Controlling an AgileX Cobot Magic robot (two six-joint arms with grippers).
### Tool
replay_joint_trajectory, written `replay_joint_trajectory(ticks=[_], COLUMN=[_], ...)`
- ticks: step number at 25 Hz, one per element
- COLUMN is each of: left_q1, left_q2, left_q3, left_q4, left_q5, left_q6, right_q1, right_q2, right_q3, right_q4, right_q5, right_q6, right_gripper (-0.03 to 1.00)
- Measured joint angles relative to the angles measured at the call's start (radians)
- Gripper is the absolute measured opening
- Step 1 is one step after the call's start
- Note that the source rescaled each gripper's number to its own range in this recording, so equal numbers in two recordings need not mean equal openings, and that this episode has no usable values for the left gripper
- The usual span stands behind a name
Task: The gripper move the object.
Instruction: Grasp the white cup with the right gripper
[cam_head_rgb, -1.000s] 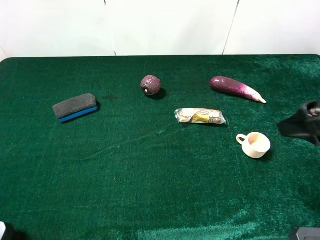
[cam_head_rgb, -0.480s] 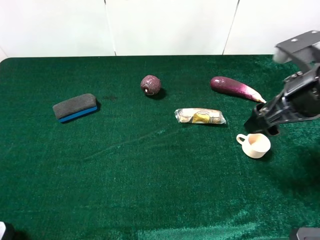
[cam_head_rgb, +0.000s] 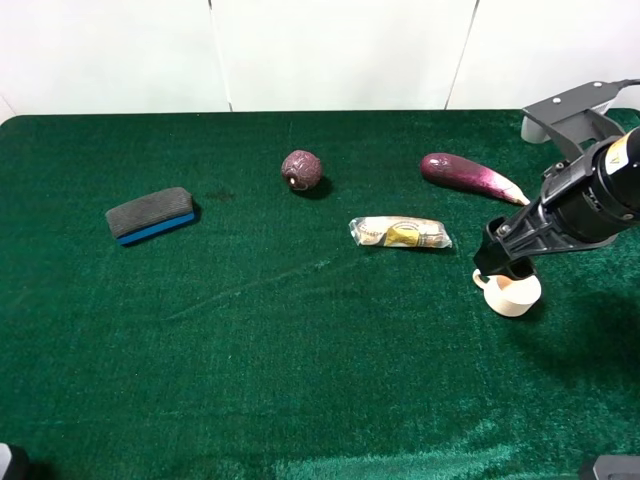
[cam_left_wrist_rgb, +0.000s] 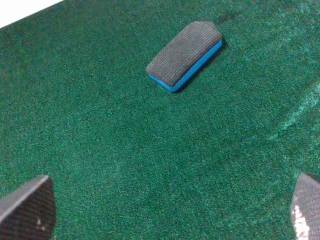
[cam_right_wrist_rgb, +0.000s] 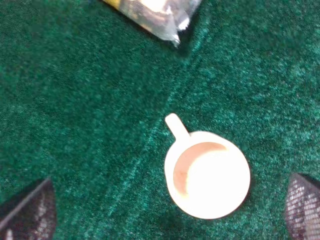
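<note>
The small cream cup (cam_head_rgb: 514, 294) with a loop handle stands upright on the green cloth at the right. It also shows in the right wrist view (cam_right_wrist_rgb: 207, 175), handle pointing toward the packet. My right gripper (cam_head_rgb: 507, 268) hangs just above the cup's far rim, open and empty. In the right wrist view the right gripper (cam_right_wrist_rgb: 167, 212) has its fingertips (cam_right_wrist_rgb: 30, 212) wide apart on either side of the cup. My left gripper (cam_left_wrist_rgb: 165, 212) is open and empty over bare cloth, short of the eraser; it does not show in the exterior view.
A clear-wrapped yellow packet (cam_head_rgb: 400, 233) lies just left of the cup, its end in the right wrist view (cam_right_wrist_rgb: 155, 12). A purple eggplant (cam_head_rgb: 472, 177) lies behind it. A purple ball (cam_head_rgb: 301, 169) and a grey-and-blue eraser (cam_head_rgb: 151, 214) (cam_left_wrist_rgb: 185, 55) lie farther left.
My right arm has come in from the right edge, moving left and down until its open gripper is over the cup. The cup and the other things have not moved.
</note>
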Motion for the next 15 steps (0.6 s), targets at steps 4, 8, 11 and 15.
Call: replay_joint_trajectory(ticks=[4, 8, 11, 15], left_q1=[0.0, 0.0, 0.0, 0.0], left_q2=[0.0, 0.0, 0.0, 0.0], left_q3=[0.0, 0.0, 0.0, 0.0], left_q4=[0.0, 0.0, 0.001, 0.001], left_q5=[0.0, 0.0, 0.0, 0.0], left_q6=[0.0, 0.0, 0.0, 0.0], right_q1=[0.0, 0.0, 0.0, 0.0], right_q2=[0.01, 0.011, 0.011, 0.05], right_q3=[0.035, 0.093, 0.114, 0.119], right_q4=[-0.001, -0.003, -0.003, -0.004], right_q5=[-0.033, -0.083, -0.108, -0.125], right_q6=[0.004, 0.026, 0.037, 0.043], right_gripper=[1.0, 1.0, 1.0, 1.0])
